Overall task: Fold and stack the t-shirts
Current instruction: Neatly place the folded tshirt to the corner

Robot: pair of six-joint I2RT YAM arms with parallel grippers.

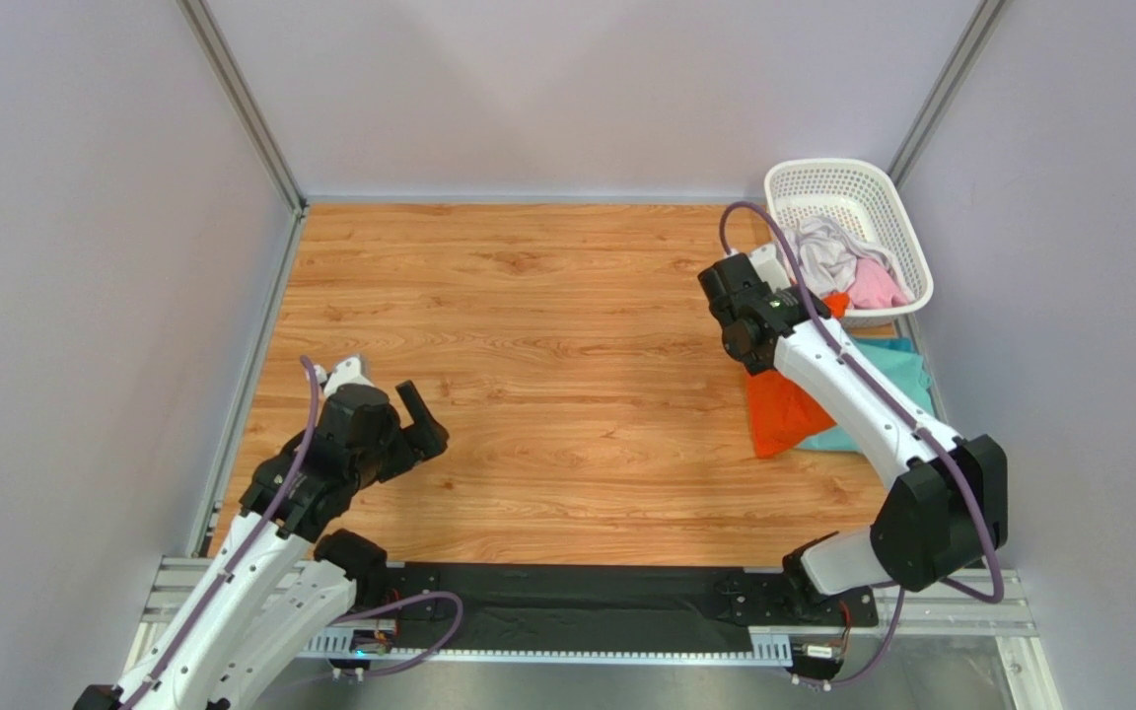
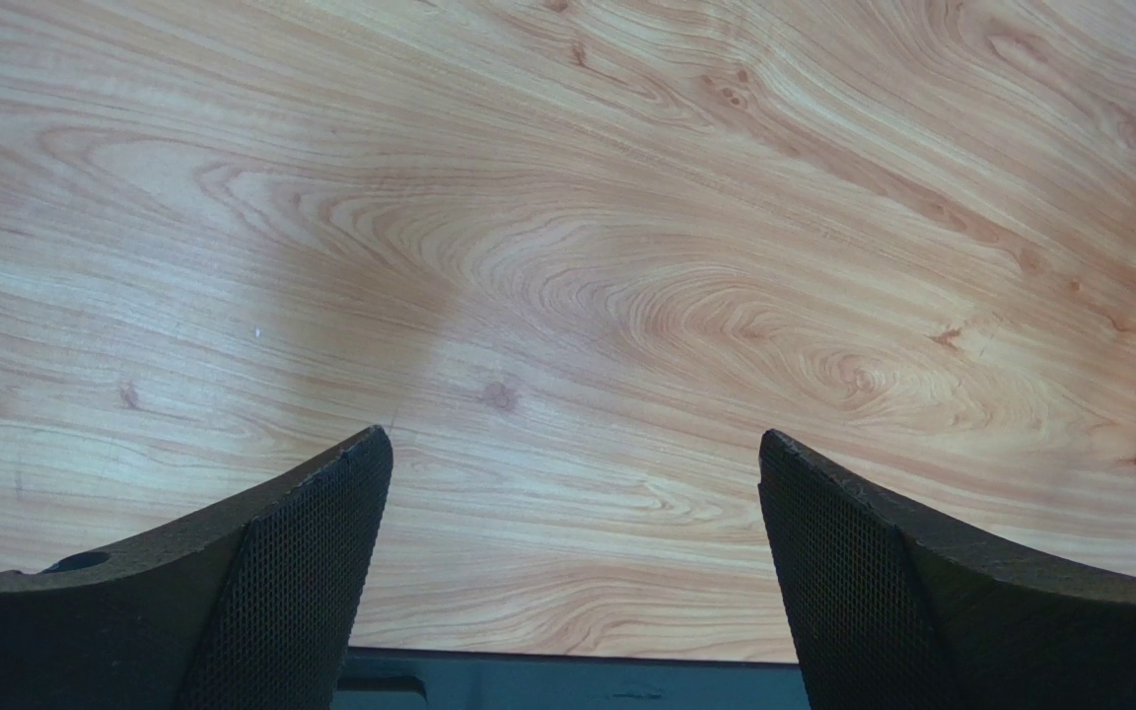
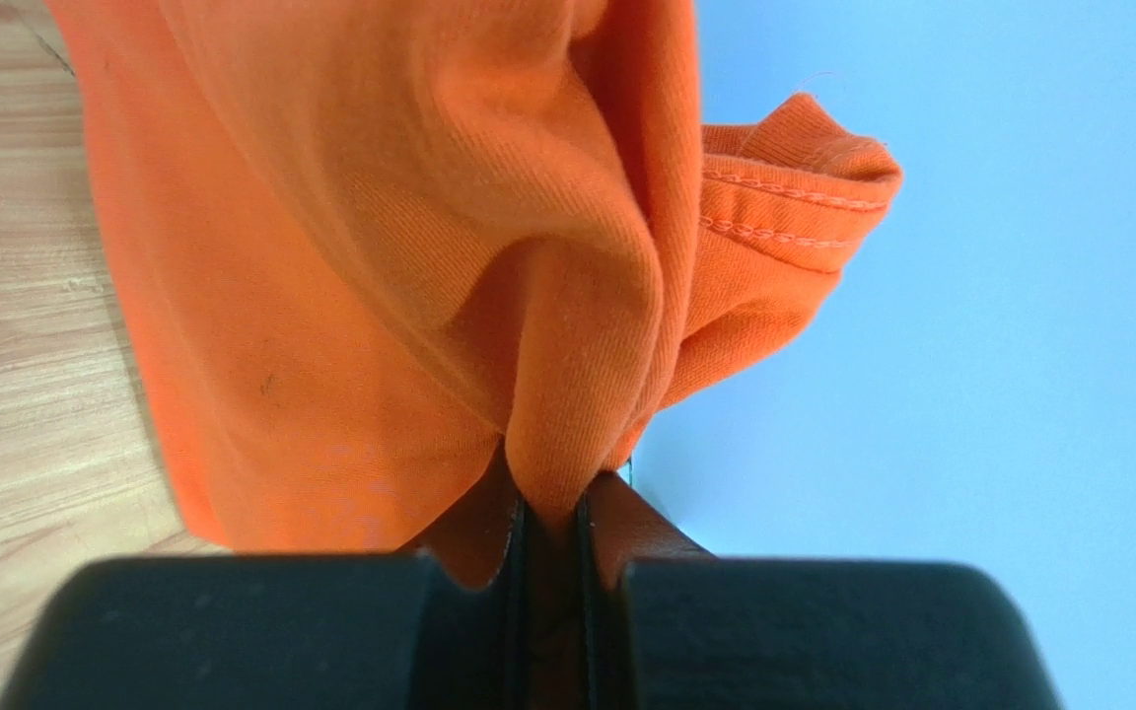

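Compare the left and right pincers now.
The left pincer is wide open; the right pincer is shut on a fold of the orange t-shirt. The left pincer is over the table wood, holding nothing; the right pincer is near the basket. Both have black fingers.

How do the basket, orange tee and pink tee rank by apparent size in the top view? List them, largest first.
1. White basket
2. Orange tee, partly covered
3. Pink tee, mostly buried
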